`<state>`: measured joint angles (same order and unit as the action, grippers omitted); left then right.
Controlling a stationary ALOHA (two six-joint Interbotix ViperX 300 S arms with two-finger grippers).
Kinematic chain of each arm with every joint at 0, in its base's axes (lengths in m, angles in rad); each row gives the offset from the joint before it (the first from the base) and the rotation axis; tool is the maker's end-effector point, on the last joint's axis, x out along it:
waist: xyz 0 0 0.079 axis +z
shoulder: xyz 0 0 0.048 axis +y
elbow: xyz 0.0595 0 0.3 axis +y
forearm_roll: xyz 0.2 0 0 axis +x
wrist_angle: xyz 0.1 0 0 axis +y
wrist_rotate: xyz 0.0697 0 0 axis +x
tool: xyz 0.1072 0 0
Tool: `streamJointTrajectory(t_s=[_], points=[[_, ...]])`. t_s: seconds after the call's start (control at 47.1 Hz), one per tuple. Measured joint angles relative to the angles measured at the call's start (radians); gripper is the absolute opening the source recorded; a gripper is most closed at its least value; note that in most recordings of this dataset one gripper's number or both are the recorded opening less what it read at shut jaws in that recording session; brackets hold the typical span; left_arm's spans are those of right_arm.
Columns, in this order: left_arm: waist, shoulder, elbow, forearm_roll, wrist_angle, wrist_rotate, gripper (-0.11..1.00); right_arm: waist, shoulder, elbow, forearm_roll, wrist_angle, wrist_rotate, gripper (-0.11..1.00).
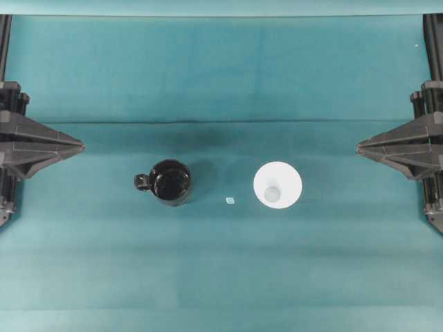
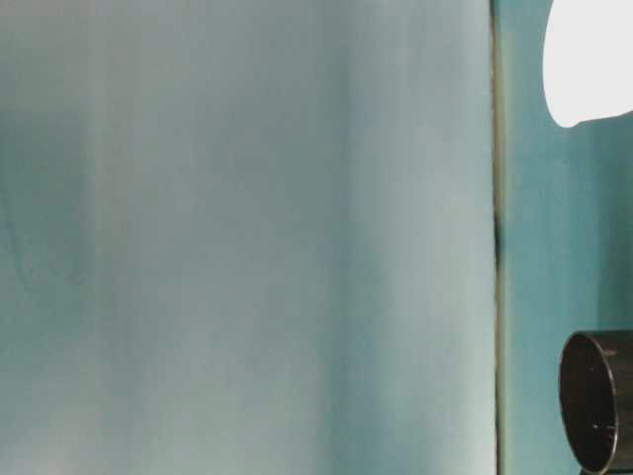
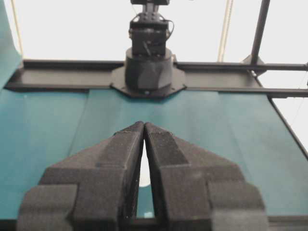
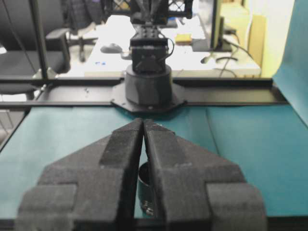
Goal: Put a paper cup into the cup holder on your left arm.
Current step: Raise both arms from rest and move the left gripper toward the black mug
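No text, label, brand, number or sign is readable in any view. The small pale tag (image 1: 230, 200) on the teal cloth (image 1: 221, 277) between the cup holder and the cup is too small to show any writing.

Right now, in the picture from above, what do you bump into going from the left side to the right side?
Left gripper → black cup holder → tiny pale scrap → white paper cup → right gripper.
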<state>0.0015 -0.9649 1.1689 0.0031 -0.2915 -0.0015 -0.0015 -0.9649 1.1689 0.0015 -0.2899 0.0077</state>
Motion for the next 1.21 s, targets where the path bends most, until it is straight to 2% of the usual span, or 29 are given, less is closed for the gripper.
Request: streamJointTrajectory(t_s=[0.064, 0.127, 0.276, 0.361, 0.445, 0.806, 1.039, 1.209], points=[[0.0, 0.014, -0.005, 0.002, 0.046, -0.029, 0.1, 0.006, 0.005, 0.0, 0.006, 0.011, 0.002, 0.17], [-0.003, 0.04, -0.012, 0.003, 0.107, -0.052, 0.03, 0.014, 0.015, -0.011, 0.025, 0.058, 0.014, 0.1], [-0.003, 0.067, -0.054, 0.006, 0.233, -0.074, 0.03, 0.014, 0.055, -0.077, 0.046, 0.293, 0.048, 0.0], [-0.003, 0.061, -0.066, 0.008, 0.273, -0.075, 0.03, 0.014, 0.067, -0.106, 0.046, 0.41, 0.051, 0.0], [-0.003, 0.058, -0.067, 0.008, 0.31, -0.08, 0.03, 0.014, 0.075, -0.115, 0.046, 0.477, 0.054, 0.0], [0.026, 0.064, -0.074, 0.008, 0.43, -0.1, 0.03, -0.005, 0.163, -0.121, 0.046, 0.63, 0.058, 0.0], [0.049, 0.084, -0.074, 0.008, 0.505, -0.1, 0.03, -0.035, 0.207, -0.127, 0.046, 0.658, 0.058, 0.0], [0.049, 0.147, -0.072, 0.008, 0.511, -0.1, 0.03, -0.043, 0.215, -0.129, 0.046, 0.666, 0.058, 0.0]])
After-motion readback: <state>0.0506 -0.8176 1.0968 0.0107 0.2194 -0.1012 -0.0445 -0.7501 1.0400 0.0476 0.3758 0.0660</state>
